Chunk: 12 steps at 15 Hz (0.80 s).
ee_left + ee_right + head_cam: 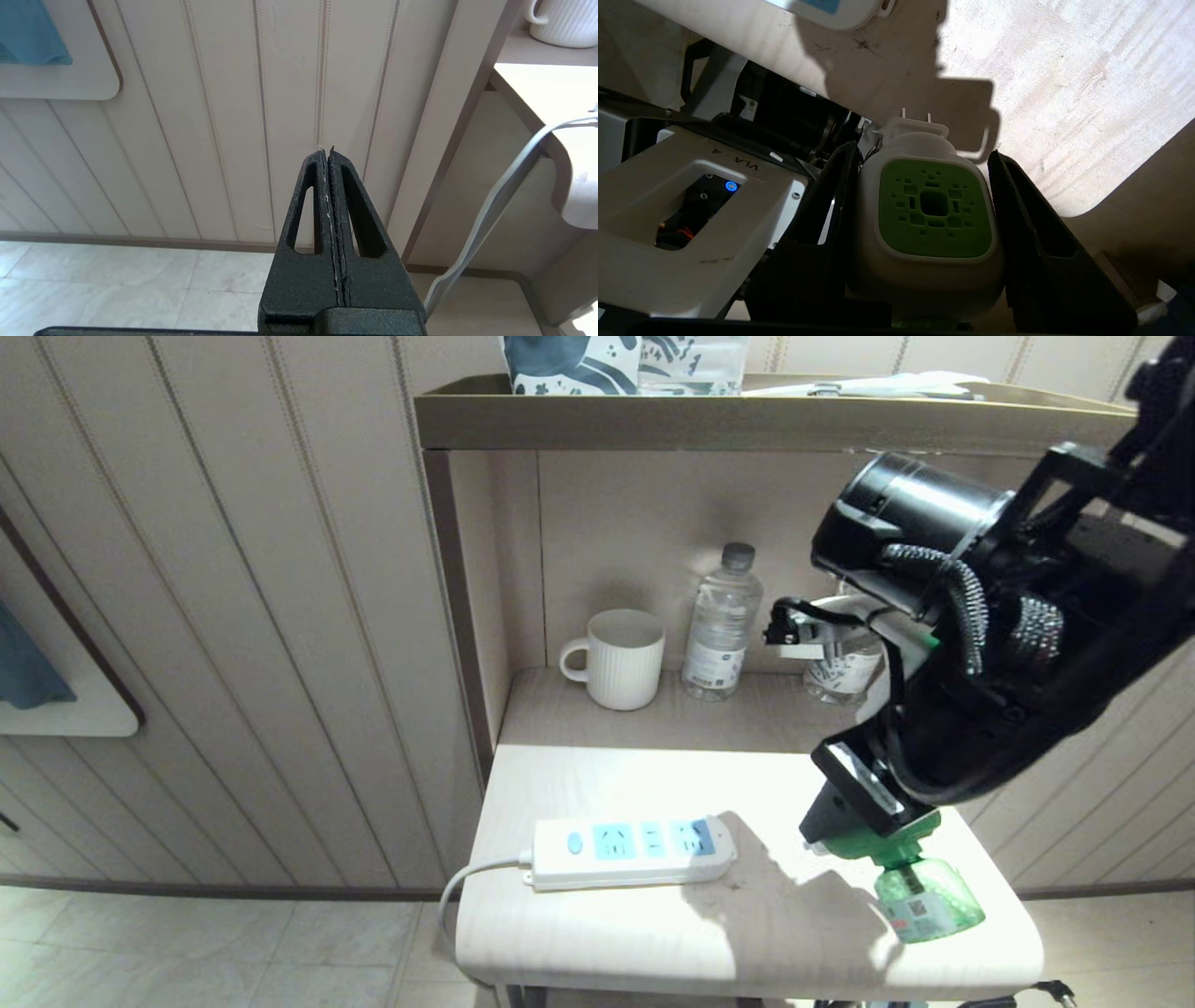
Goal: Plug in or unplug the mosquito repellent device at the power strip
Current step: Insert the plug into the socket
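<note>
Green-and-white mosquito repellent device [930, 219] sat clamped between the right end effector [924, 224] fingers, above the desk [747, 915], with the power strip [630, 851] nearby. The left end effector [329, 156] was closed, empty.

right gripper [927, 219]: jaws clamped on both sides of the device [931, 219] | device: white body, green vented face toward the camera, two metal prongs pointing away | desk [1064, 93]: pale wood beyond the device, carrying its shadow | strip [840, 9]: one white corner beyond the prongs, well apart from the device
</note>
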Motion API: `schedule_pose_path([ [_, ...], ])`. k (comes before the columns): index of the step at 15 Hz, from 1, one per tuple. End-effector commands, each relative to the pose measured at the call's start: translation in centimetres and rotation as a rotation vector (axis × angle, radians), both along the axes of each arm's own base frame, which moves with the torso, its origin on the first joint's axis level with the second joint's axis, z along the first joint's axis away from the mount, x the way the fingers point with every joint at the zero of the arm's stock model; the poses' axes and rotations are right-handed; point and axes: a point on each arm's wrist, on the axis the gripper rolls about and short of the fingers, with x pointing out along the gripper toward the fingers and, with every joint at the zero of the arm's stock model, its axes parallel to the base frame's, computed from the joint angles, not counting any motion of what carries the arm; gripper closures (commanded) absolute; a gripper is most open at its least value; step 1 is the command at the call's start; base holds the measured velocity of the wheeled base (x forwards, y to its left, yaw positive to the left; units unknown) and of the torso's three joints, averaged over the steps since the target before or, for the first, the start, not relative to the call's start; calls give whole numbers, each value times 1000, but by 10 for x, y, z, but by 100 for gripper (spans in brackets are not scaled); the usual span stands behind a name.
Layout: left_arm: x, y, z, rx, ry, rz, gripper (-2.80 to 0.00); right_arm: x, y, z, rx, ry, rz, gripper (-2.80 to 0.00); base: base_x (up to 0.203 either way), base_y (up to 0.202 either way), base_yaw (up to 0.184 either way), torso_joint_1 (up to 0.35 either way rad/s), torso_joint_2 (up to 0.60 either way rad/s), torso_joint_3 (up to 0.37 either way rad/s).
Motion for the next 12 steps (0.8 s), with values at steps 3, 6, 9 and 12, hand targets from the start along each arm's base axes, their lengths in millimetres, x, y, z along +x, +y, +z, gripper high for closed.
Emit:
schedule_pose_path([
  [3,0,0,0,0,-2,0,0,13,3,-9,-8,13,-22,0,0,0,0,0,0,0],
  [6,0,0,0,0,-2,0,0,16,-1,-4,18,-26,-41,0,0,0,0,0,0,0],
  [9,0,0,0,0,-2,0,0,13,-3,0,30,-44,-38,0,0,0,0,0,0,0],
  [12,0,0,0,0,-2,1,0,13,-3,0,29,-43,-39,0,0,0,0,0,0,0],
])
